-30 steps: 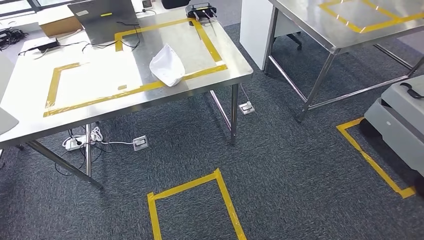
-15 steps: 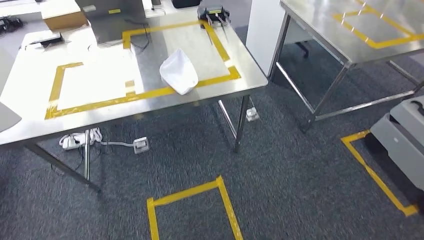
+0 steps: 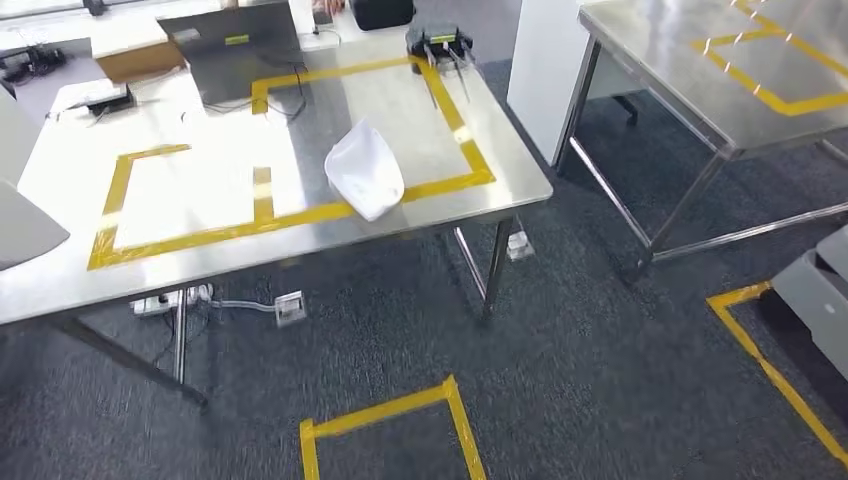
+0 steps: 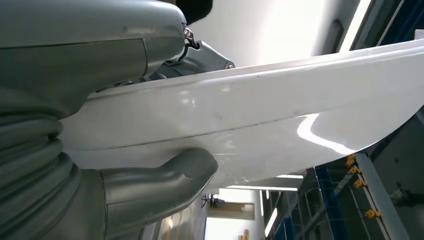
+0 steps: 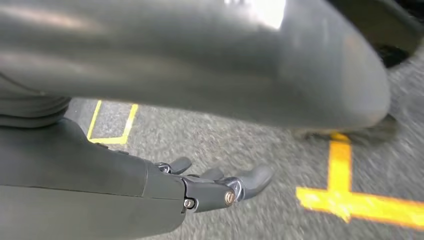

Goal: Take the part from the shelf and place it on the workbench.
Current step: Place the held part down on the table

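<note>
In my left hand (image 4: 125, 165) I hold the white part (image 4: 260, 120), a long, smooth, curved shell, with my thumb pressed under it and the rest of the hand over its top. From my head I see its near end at the left edge (image 3: 25, 225), jutting over the corner of the steel bench (image 3: 420, 100). My right hand (image 5: 215, 187) hangs over the grey carpet (image 5: 250, 140) beside yellow floor tape (image 5: 360, 205), its fingers loosely extended and holding nothing.

I judge the step in hand to be the carry: the part is off the shelf and I am nearing the bench. On it lie yellow tape frames (image 3: 190, 190), a second white part (image 3: 365, 172) across one tape line, and a laptop (image 3: 235, 50) at the back. Next I need to close in squarely, lift the shell over the edge, and set it flat inside the nearer frame before easing my grip, keeping clear of the other part.
</note>
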You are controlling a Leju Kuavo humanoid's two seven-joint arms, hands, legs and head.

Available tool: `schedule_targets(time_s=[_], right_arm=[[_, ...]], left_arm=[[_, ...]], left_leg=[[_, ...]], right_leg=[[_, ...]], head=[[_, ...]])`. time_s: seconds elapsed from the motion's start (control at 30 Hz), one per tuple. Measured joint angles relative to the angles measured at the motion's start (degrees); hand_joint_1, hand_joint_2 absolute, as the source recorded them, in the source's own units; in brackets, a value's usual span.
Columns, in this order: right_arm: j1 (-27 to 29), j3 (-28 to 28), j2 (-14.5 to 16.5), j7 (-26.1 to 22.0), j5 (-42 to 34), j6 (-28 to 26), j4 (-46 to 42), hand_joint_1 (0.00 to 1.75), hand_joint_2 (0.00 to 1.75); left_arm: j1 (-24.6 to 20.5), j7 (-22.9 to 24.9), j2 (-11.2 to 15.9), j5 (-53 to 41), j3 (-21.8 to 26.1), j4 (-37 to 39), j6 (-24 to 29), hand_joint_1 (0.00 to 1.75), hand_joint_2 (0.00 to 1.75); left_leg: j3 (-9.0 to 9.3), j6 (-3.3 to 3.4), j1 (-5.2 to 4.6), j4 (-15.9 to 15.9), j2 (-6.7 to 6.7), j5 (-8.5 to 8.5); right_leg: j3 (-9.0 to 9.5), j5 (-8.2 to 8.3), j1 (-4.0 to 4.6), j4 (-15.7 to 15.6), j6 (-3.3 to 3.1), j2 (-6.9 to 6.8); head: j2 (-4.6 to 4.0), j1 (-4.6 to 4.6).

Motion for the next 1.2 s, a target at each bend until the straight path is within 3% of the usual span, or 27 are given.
schedule_targets(time_s=[0.07, 0.1, 0.17, 0.2, 0.23, 0.3, 0.33, 0.37, 0.43, 0.47, 0.53, 0.57, 0.63, 0.67, 0.7, 0.73, 0.8, 0.83, 0.87, 0.97, 1.03, 1.13, 1.17, 1.2], right_arm=[[0.0, -0.1, 0.0, 0.0, -0.1, 0.0, 0.0, 0.00, 0.00], [0.0, -0.1, 0.0, 0.0, -0.1, 0.0, 0.0, 0.00, 0.00], [0.1, -0.3, 0.0, 0.0, -0.1, 0.0, 0.0, 0.00, 0.00], [0.2, -0.3, 0.0, 0.1, -0.1, 0.0, 0.0, 0.00, 0.00], [0.2, -0.4, 0.0, 0.1, -0.1, 0.0, 0.0, 0.00, 0.00], [0.2, -0.4, 0.0, 0.1, -0.1, 0.0, 0.0, 0.00, 0.00], [0.1, -0.4, 0.0, 0.1, -0.1, 0.0, 0.0, 0.00, 0.00], [0.1, -0.4, 0.0, 0.0, -0.1, 0.0, 0.0, 0.00, 0.00], [0.0, -0.5, 0.0, 0.0, 0.0, 0.0, 0.0, 0.00, 0.00], [-0.1, -0.5, -0.1, 0.0, 0.0, 0.0, 0.0, 0.00, 0.00], [-0.2, -0.5, -0.1, 0.0, 0.0, 0.0, 0.0, 0.00, 0.00], [-0.2, -0.5, -0.1, 0.1, 0.1, 0.0, 0.0, 0.00, 0.00], [-0.1, -0.5, -0.1, 0.4, 0.1, 0.1, 0.0, 0.00, 0.00], [0.0, -0.5, -0.1, 0.5, 0.1, 0.1, 0.0, 0.00, 0.00], [0.2, -0.5, -0.1, 0.5, 0.1, 0.1, 0.0, 0.00, 0.00], [0.2, -0.6, -0.1, 0.6, 0.1, 0.1, 0.0, 0.00, 0.00], [0.5, -0.7, -0.2, 0.8, 0.1, 0.0, 0.0, 0.00, 0.00], [0.5, -0.8, -0.3, 0.9, 0.1, 0.0, 0.0, 0.00, 0.00], [0.6, -0.8, -0.3, 1.0, 0.2, 0.0, 0.0, 0.00, 0.00], [0.5, -0.8, -0.2, 0.9, 0.3, 0.0, 0.0, 0.00, 0.00], [0.3, -0.9, -0.1, 0.8, 0.3, 0.0, 0.0, 0.00, 0.00], [0.0, -1.0, 0.0, 0.7, 0.3, 0.0, 0.0, 0.00, 0.00], [0.0, -1.1, 0.0, 0.6, 0.3, 0.0, 0.0, 0.00, 0.00], [0.0, -1.2, 0.1, 0.6, 0.3, 0.0, 0.0, 0.00, 0.00]], left_arm=[[0.0, 0.0, 0.0, 0.0, -0.1, 0.1, 0.1, 1.75, 1.75], [0.1, 0.0, 0.0, -0.1, -0.2, 0.2, 0.1, 1.75, 1.75], [0.3, -0.1, -0.1, -0.1, -0.4, 0.2, 0.1, 1.75, 1.75], [0.4, -0.1, 0.0, -0.1, -0.5, 0.2, 0.1, 1.75, 1.75], [0.5, -0.2, 0.0, -0.1, -0.5, 0.2, 0.1, 1.75, 1.75], [0.8, -0.2, 0.0, -0.1, -0.6, 0.3, 0.2, 1.75, 1.75], [1.0, -0.2, 0.0, -0.1, -0.6, 0.3, 0.3, 1.75, 1.75], [1.1, -0.3, 0.1, 0.0, -0.7, 0.3, 0.4, 1.75, 1.75], [1.3, -0.4, 0.4, 0.1, -0.9, 0.0, 0.6, 1.75, 1.75], [1.3, -0.5, 0.5, 0.3, -0.9, -0.1, 0.7, 1.75, 1.75], [1.6, -0.7, 0.6, 0.3, -0.9, -0.4, 0.8, 1.75, 1.75], [1.8, -0.7, 0.6, 0.4, -0.9, -0.4, 0.9, 1.75, 1.75], [2.2, -0.7, 0.6, 0.4, -1.0, -0.5, 1.0, 1.75, 1.75], [2.3, -0.7, 0.6, 0.3, -1.1, -0.5, 1.2, 1.75, 1.75], [2.3, -0.6, 0.6, 0.3, -1.1, -0.5, 1.3, 1.75, 1.75], [2.4, -0.6, 0.6, 0.2, -1.2, -0.5, 1.3, 1.75, 1.75], [2.2, -0.4, 0.4, 0.0, -1.5, -0.1, 1.4, 1.75, 1.75], [2.1, -0.3, 0.3, -0.3, -1.8, 0.1, 1.5, 1.75, 1.75], [2.0, -0.3, 0.2, -0.8, -2.1, 0.4, 1.6, 1.75, 1.75], [1.5, -1.0, 0.6, -3.4, -2.6, 1.3, 2.6, 1.75, 1.75], [0.5, -1.7, 0.9, -6.3, -2.9, 2.6, 3.7, 1.75, 1.75], [-1.6, -2.9, 1.5, -12.3, -4.2, 6.5, 6.2, 1.75, 1.75], [-2.6, -3.5, 1.8, -14.8, -4.9, 8.4, 7.3, 1.75, 1.75], [-4.0, -4.2, 2.1, -17.6, -5.7, 10.5, 8.5, 1.75, 1.75]], left_leg=[[-5.04, -0.56, 0.18, 7.0, 0.36, -1.22], [-7.52, -0.72, 0.31, 9.5, 0.42, -3.23], [-10.42, -0.86, 0.54, 9.9, 0.57, -6.97], [-10.83, -0.96, 0.64, 8.0, 0.66, -6.92], [-10.79, -1.05, 0.74, 4.8, 0.83, -4.53], [-10.62, -0.87, 0.79, -1.6, 1.56, 3.68], [-10.40, -0.52, 0.73, -3.4, 1.85, 6.94], [-10.23, -0.10, 0.70, -4.2, 1.96, 8.42], [-9.17, 0.85, 0.77, -4.2, 1.62, 8.08], [-8.63, 1.32, 0.84, -4.3, 1.44, 7.72], [-7.41, 2.12, 0.81, -4.4, 1.24, 6.76], [-6.83, 2.37, 0.73, -4.4, 1.17, 6.14], [-5.39, 2.61, 0.53, -4.4, 1.00, 4.73], [-4.47, 2.64, 0.40, -4.4, 0.88, 3.94], [-3.41, 2.64, 0.24, -4.4, 0.78, 3.12], [-2.34, 2.62, 0.10, -4.4, 0.72, 2.30], [-0.94, 2.48, -0.13, -4.3, 0.52, 0.80], [-0.55, 2.29, -0.24, -4.2, 0.35, 0.10], [-0.19, 2.00, -0.29, -4.1, 0.11, -0.33], [-0.22, 1.06, -0.29, -2.3, -0.10, -0.17], [-3.15, 0.44, -0.16, 2.5, 0.19, -0.37], [-8.80, -0.39, 0.30, 10.2, 0.45, -4.33], [-9.76, -0.60, 0.45, 10.4, 0.50, -4.76], [-9.90, -0.82, 0.61, 9.0, 0.54, -3.66]], right_leg=[[1.32, -0.98, -0.15, -0.2, -0.26, 0.01], [2.07, -1.65, -0.19, -0.3, -0.28, 0.03], [3.99, -3.24, -0.29, -0.3, -0.19, 0.06], [5.11, -4.12, -0.38, -0.3, -0.05, 0.07], [6.08, -5.04, -0.46, -0.3, 0.17, 0.06], [7.88, -6.91, -0.48, -0.1, 0.85, 0.06], [8.45, -7.79, -0.41, -0.3, 1.26, 0.02], [9.17, -8.23, -0.30, -0.2, 1.67, -0.03], [9.45, -7.95, -0.17, 0.5, 2.35, -0.13], [8.75, -7.18, -0.16, 2.5, 2.58, -0.15], [4.52, -6.82, -0.21, 8.8, 2.88, -0.15], [1.83, -7.87, -0.16, 12.2, 2.97, -0.14], [-2.81, -12.13, -0.03, 15.9, 2.97, -0.13], [-4.18, -13.74, 0.06, 15.7, 2.81, -0.13], [-4.85, -13.87, 0.20, 14.0, 2.52, -0.12], [-4.93, -11.97, 0.41, 11.2, 2.02, -0.11], [-4.64, -3.80, 1.06, 4.5, 0.69, 0.19], [-4.40, -0.39, 1.33, 2.3, 0.28, 0.46], [-4.25, 1.67, 1.50, 1.1, 0.05, 0.70], [-2.83, 1.77, 1.26, 0.3, -0.34, 0.77], [-1.66, 1.35, 0.94, 0.0, -0.87, 0.72], [-0.28, 0.08, 0.74, -0.1, -1.11, 0.76], [0.21, -0.40, 0.66, 0.0, -1.02, 0.77], [0.72, -0.88, 0.53, 0.1, -0.87, 0.79]], head=[[0.00, -0.20], [0.00, -0.19], [0.00, -0.20], [0.00, -0.20], [0.00, -0.20], [0.00, -0.35], [0.00, -0.41], [0.00, -0.44], [0.00, -0.33], [0.00, -0.29], [0.00, -0.18], [0.00, -0.15], [0.00, -0.10], [0.00, -0.10], [0.00, -0.09], [0.00, -0.10], [0.00, -0.12], [0.00, -0.13], [0.00, -0.13], [0.00, -0.02], [0.00, -0.02], [0.00, -0.07], [0.00, -0.07], [0.00, -0.07]])
